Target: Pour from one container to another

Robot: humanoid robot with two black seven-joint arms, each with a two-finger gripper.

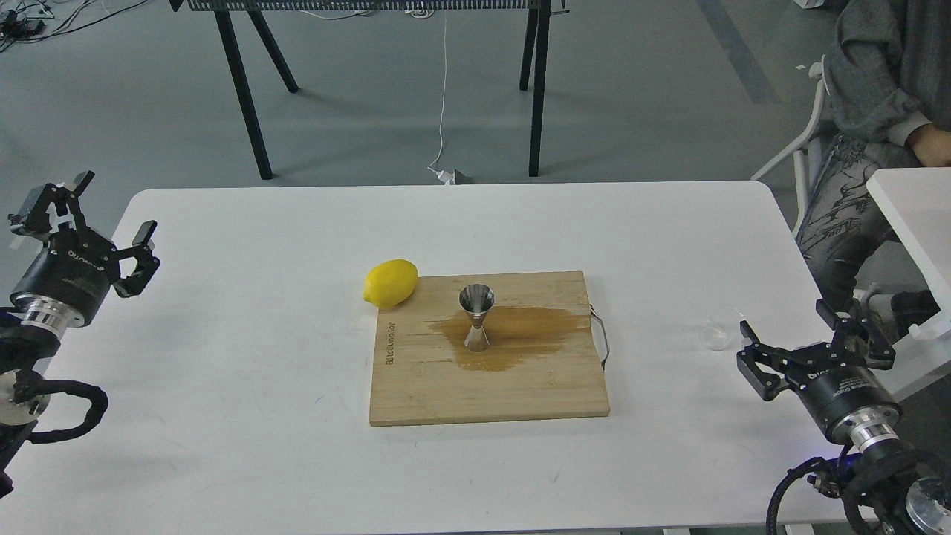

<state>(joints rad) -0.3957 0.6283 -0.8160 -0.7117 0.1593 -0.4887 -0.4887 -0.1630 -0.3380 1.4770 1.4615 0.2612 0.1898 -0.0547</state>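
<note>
Head view is showing my two black arms sitting low at either side of the white table, nearest to me. My right gripper is hovering at the table's right edge with its fingers spread apart and nothing between them. Just beyond it, near the same edge, the small clear see-through cup is standing upright on the table, apart from my fingers; I cannot tell whether any liquid is in it. My left gripper is hanging off the far left, fingers also apart and empty, well away from everything.

Further in, the pale wooden cutting board is lying at the table's middle. The shiny steel hourglass jigger is standing upright on it, in the midst of a brown wet stain that is spreading across the board. A yellow lemon is resting at the board's far left corner.

Judging by the spill, some pouring is looking done already, though messily. As it stands, I am holding nothing, so any pour left would start with grasping the cup.
</note>
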